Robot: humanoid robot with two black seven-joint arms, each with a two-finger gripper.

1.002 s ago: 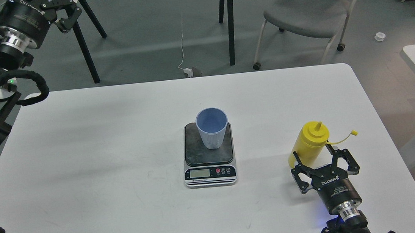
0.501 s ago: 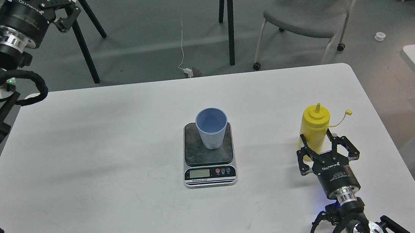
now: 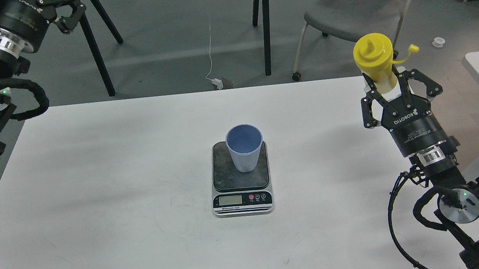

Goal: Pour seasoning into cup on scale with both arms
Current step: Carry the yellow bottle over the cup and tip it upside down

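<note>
Seasoning (image 3: 374,58) gripped upright by right end effector (image 3: 387,89), held high, well right of cup (image 3: 245,147) on scale (image 3: 240,177). Left end effector (image 3: 65,13) raised far-left, state cannot be told. Risk judged: spill onto tabletop (image 3: 117,186) if bottle tilted before nozzle is over cup.

On the table (image 3: 95,188), a matt white top with faint scuffs, we see the scale (image 3: 240,178): its platform is dark, worn and dull, its front brushed silver with a greyish LCD. The cup (image 3: 245,147) on that platform looks like pale blue plastic, finely ribbed outside, smooth inside. Well right of the scale, the seasoning bottle (image 3: 374,58) is glossy yellow plastic. Our right claw (image 3: 393,93) is matt black with white lettering, above a ribbed silver metal ring. Beyond the table, the chair (image 3: 355,13) has grey cloth padding.
</note>
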